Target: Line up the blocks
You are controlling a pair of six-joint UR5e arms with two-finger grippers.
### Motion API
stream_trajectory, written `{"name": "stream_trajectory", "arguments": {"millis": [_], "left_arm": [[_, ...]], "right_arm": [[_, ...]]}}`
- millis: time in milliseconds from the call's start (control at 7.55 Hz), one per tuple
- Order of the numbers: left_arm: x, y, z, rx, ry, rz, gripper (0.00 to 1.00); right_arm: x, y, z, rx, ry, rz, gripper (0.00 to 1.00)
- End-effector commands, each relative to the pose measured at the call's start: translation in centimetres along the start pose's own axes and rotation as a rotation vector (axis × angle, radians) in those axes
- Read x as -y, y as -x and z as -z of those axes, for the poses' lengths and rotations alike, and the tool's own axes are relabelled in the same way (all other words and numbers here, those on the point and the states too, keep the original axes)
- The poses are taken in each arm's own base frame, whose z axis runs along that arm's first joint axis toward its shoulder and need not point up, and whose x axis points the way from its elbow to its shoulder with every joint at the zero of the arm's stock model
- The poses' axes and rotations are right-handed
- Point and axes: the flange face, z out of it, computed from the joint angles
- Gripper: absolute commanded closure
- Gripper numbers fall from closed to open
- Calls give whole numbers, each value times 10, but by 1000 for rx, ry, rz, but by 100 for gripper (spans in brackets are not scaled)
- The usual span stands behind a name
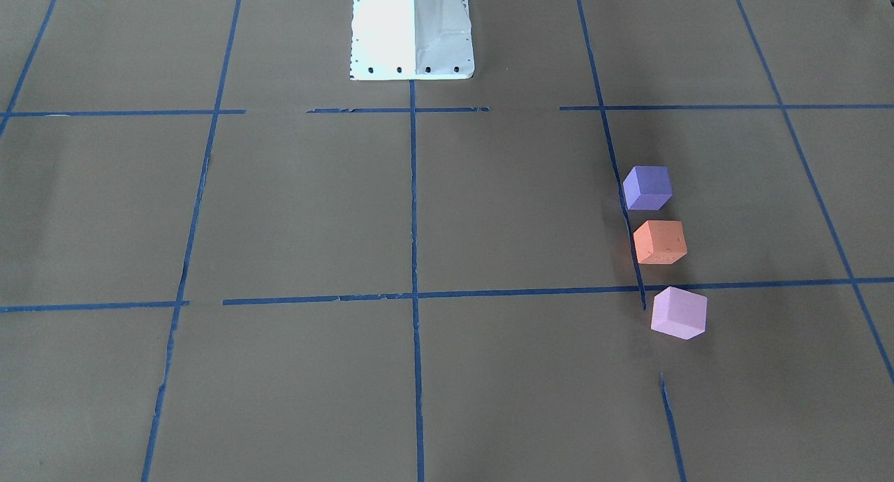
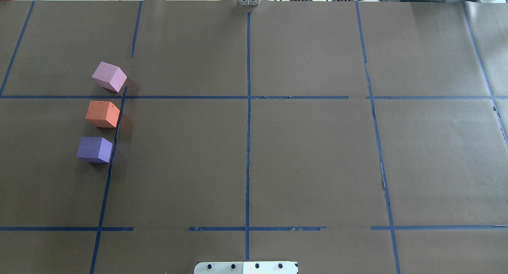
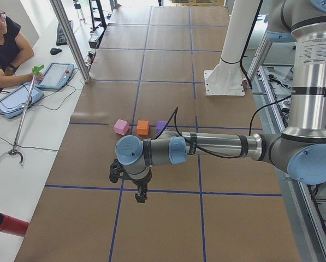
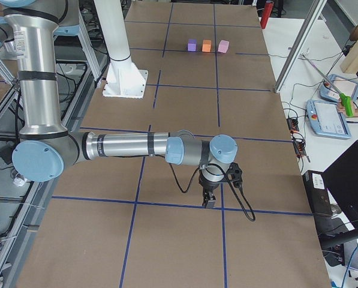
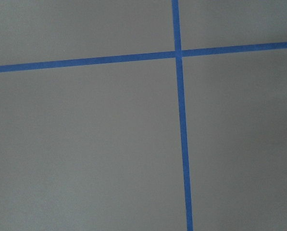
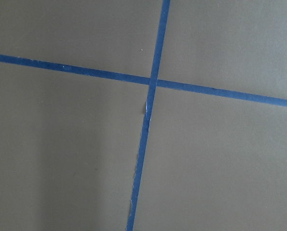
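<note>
My left end effector [image 3: 141,194], opening I cannot tell, hangs nearest the 3 blocks, which sit to its right in 1 row running out from my base: purple block [image 2: 94,149], orange block [image 2: 102,114], pink block [image 2: 109,76]; my right end effector [image 4: 209,201], also unreadable, is well apart.

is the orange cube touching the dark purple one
No, brown paper shows between the orange foam cube and the dark purple foam cube.

We see soft, even light in all views; the brown paper [image 2: 309,155] reads matte & uniformly lit. The robot base [image 1: 391,28] blows out white in front view. Overhead, the orange block [image 2: 102,114] throws a faint shadow w/ orange tint to its right. Wrist views are sharp, slightly grainy.
</note>
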Motion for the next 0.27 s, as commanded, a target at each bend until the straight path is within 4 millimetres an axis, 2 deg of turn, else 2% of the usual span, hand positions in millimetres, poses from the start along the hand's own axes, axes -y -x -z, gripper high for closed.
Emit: {"name": "stream_trajectory", "arguments": {"millis": [0,133], "left_arm": [[3,0,0,0,3,2,0],[3,0,1,0,2,1,0]], "right_arm": [[0,0,0,0,0,0,0],[0,0,0,0,0,0,0]]}}
